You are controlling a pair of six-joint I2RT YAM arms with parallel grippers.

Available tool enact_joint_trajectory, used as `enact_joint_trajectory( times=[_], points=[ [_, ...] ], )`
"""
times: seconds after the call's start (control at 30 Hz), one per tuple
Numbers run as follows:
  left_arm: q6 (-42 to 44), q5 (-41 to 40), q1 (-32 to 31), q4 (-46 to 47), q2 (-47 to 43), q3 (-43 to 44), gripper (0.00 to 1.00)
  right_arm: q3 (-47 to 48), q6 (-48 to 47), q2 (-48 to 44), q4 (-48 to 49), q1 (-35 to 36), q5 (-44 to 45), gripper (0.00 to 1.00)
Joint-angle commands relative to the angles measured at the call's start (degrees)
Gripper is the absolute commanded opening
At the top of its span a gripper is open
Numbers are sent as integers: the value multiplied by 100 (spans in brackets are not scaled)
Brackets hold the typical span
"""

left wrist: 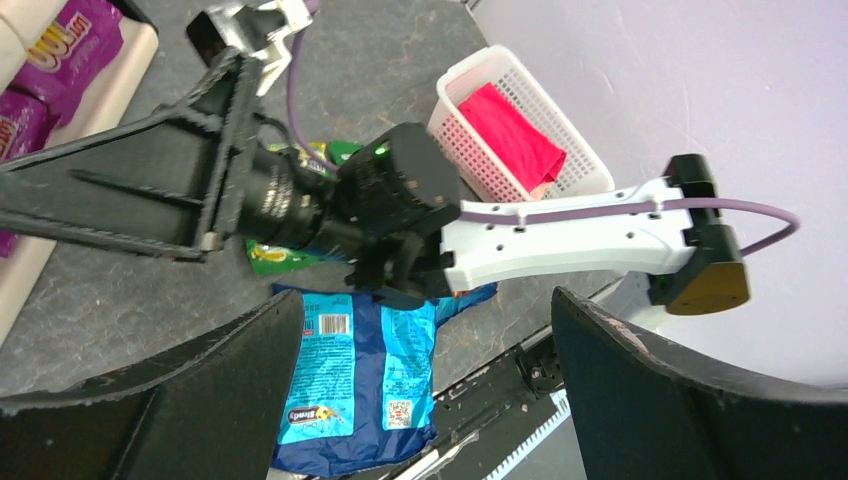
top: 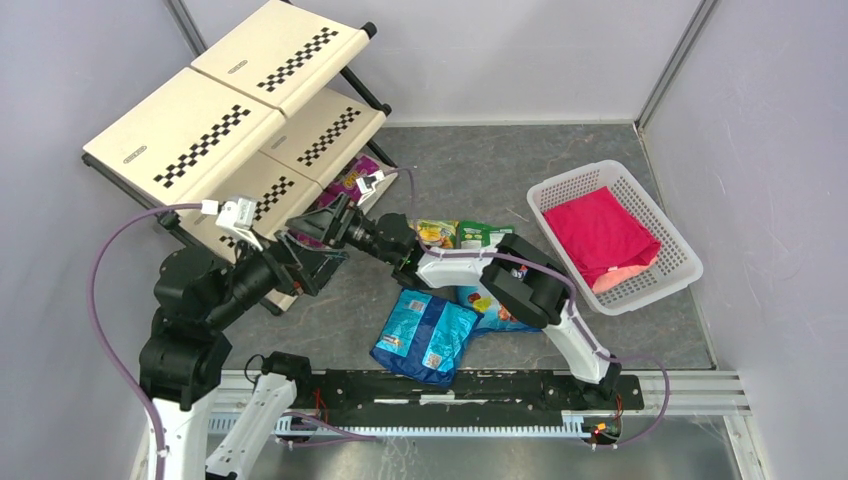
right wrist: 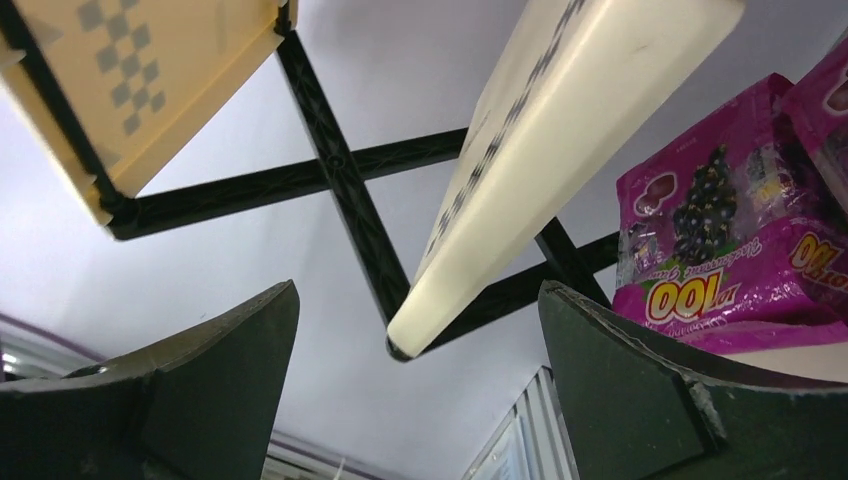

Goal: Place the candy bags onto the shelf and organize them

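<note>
Top external half-hides your left gripper (left wrist: 425,305) and right gripper (right wrist: 418,300) against the shelf (top: 225,120); wrist views show both spread wide, empty, with purple bags (right wrist: 720,260) cut off.

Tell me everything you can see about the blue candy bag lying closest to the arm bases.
The blue candy bag is a glossy plastic pouch, light-blue panels with darker blue edges, slightly crumpled. A barcode and small printed labels face up. It lies flat on the grey table, just beyond the black base rail. Nothing holds it; a second blue bag appears to meet its right corner.
</note>
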Motion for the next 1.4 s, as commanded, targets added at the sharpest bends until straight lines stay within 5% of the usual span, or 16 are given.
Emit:
enact_joint_trajectory(
  times=[0.0,0.17,0.37,1.0,1.37],
  points=[
    [-115,46,22,253,-95,237,99,736,218,379,-325,37,414,96],
    [-115,50,22,241,-130,180,99,1513,419,872,-699,38,540,93],
    [-115,66,22,200,-103,216,99,2386,644,1345,-1086,4,902,74],
    [-247,6,22,68,-115,265,99,1665,1036,579,-819,-320,1626,11],
    [-300,28,22,137,118,220,99,1636,934,247,-1206,-431,1615,0]
  ],
)
